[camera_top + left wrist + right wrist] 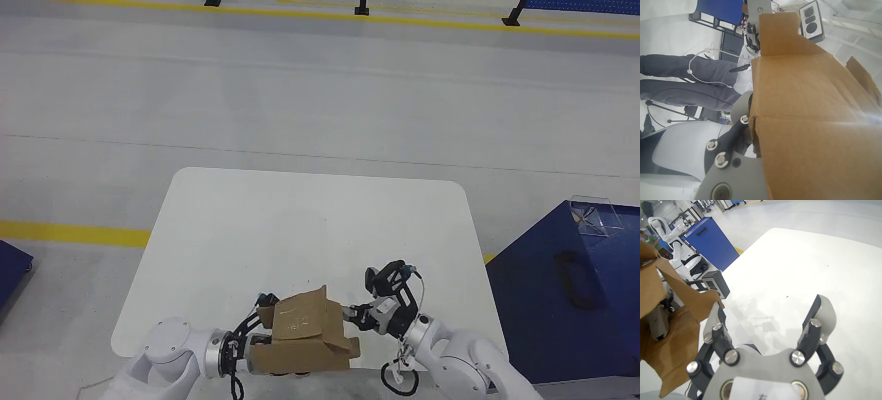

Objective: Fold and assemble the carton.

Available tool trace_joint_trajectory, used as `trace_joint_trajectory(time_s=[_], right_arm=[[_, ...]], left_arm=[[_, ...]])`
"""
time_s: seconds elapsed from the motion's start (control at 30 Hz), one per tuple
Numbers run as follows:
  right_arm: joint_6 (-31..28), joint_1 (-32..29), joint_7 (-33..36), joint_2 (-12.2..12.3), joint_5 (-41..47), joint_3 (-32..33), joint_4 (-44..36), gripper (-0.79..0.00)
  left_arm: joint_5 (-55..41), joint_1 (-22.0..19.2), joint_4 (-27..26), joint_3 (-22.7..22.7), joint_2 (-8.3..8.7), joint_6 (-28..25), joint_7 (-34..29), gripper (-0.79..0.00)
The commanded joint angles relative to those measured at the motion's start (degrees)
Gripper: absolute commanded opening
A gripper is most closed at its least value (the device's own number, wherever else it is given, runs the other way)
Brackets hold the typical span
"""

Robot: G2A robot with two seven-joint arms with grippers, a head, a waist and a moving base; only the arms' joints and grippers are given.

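Well, the carton (305, 330) sits half-folded at the near edge of the table (300, 220) by the left gripper (256, 322), which is shut on its cardboard. The right gripper (770, 303) is spread wide, one finger (720, 312) touching a flap (700, 306); I'd press that flap squarely along its crease.

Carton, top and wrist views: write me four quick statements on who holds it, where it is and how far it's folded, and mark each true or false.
1. The left gripper grips the carton. True.
2. The carton is at the far edge of the table. False: it is at the near edge, close to the robot.
3. The right gripper is open and holds nothing. True.
4. The carton is folded shut. False: its flaps stand open.
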Motion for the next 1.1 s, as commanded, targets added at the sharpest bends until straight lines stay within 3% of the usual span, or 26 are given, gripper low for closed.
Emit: trace_joint_trajectory(time_s=[0.0, 0.17, 0.43, 0.53, 1.07], right_arm=[[0.1, -0.9, -0.8, 0.1, 0.8, 2.0, -0.5, 0.0], [0.7, -3.8, -4.0, 0.4, 3.6, 6.9, -2.8, 0.0], [-5.3, -8.7, -7.8, 0.5, 6.1, 10.0, -7.6, 0.0], [-5.8, -8.8, -6.9, 0.5, 5.2, 9.4, -7.6, 0.0], [-3.6, -3.2, -4.6, -0.8, 2.4, 0.7, -2.6, 0.0]], left_arm=[[-0.3, -0.3, 0.5, 0.2, -0.03, 0.3, 0.4, -0.785], [-0.3, -0.3, 0.5, 0.2, -0.03, 0.3, 0.4, -0.785], [-2.3, -1.5, 1.9, 1.9, -0.42, 3.9, 4.6, -0.785], [-0.3, -1.5, 1.5, 2.2, -0.49, 1.1, 7.1, -0.785], [0.9, -0.9, 0.9, 2.4, -0.27, -2.0, 8.1, -0.785]])
